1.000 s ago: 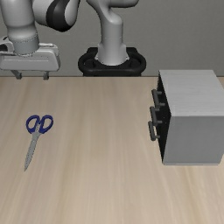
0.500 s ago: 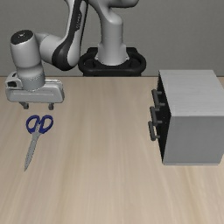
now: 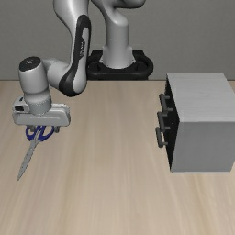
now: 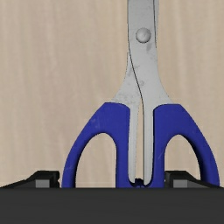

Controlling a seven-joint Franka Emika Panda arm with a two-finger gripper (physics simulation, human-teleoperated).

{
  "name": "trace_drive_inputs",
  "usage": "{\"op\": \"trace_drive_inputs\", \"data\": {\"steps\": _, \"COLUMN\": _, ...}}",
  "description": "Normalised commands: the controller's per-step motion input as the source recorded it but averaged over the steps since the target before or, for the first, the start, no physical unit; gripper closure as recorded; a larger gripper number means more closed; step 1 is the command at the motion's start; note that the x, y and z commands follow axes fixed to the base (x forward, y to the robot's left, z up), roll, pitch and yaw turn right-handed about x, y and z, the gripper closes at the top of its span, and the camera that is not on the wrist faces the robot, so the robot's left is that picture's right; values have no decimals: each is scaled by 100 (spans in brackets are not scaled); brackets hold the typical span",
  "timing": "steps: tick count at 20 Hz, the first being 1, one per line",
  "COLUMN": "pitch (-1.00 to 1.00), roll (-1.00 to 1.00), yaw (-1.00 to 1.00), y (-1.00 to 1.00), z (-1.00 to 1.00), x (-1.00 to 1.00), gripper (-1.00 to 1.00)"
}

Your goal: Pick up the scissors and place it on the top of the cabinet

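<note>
1. Over the pale wooden surface (image 3: 110, 188), at the exterior view's left, down on the blue-handled steel scissors (image 3: 30, 153) after hanging high and well apart from them a second ago.
2. Holding the fingers (image 4: 42, 180) closed on the blue handle loops and already gripping them.
3. Finding the scissors (image 4: 140, 96) lying flat on the surface, handles under the hand, closed blades pointing away from the round black robot base (image 3: 115, 66).
4. Judging the approach as finished: probably lifting the scissors next, with the lift and carry not yet started.
5. Noting the grey box-shaped cabinet (image 3: 202, 124) at the exterior view's right, well apart from the scissors, with its dark drawer handles (image 3: 162, 117) facing them.
6. Seeing nothing lying on the surface between scissors and cabinet. Expecting the cabinet's own height to be the obstacle, and needing to rise above its top edge before crossing over.
</note>
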Motion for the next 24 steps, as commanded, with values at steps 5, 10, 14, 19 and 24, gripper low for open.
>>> {"op": "trace_drive_inputs", "data": {"steps": 5, "pitch": 0, "roll": 0, "yaw": 0, "y": 0, "z": 0, "x": 0, "gripper": 100}}
{"op": "trace_drive_inputs", "data": {"steps": 10, "pitch": 0, "roll": 0, "yaw": 0, "y": 0, "z": 0, "x": 0, "gripper": 100}}
{"op": "trace_drive_inputs", "data": {"steps": 14, "pitch": 0, "roll": 0, "yaw": 0, "y": 0, "z": 75, "x": 0, "gripper": 100}}
{"op": "trace_drive_inputs", "data": {"steps": 19, "pitch": 0, "roll": 0, "yaw": 0, "y": 0, "z": 100, "x": 0, "gripper": 100}}
{"op": "trace_drive_inputs", "data": {"steps": 24, "pitch": 0, "roll": 0, "yaw": 0, "y": 0, "z": 100, "x": 0, "gripper": 100}}
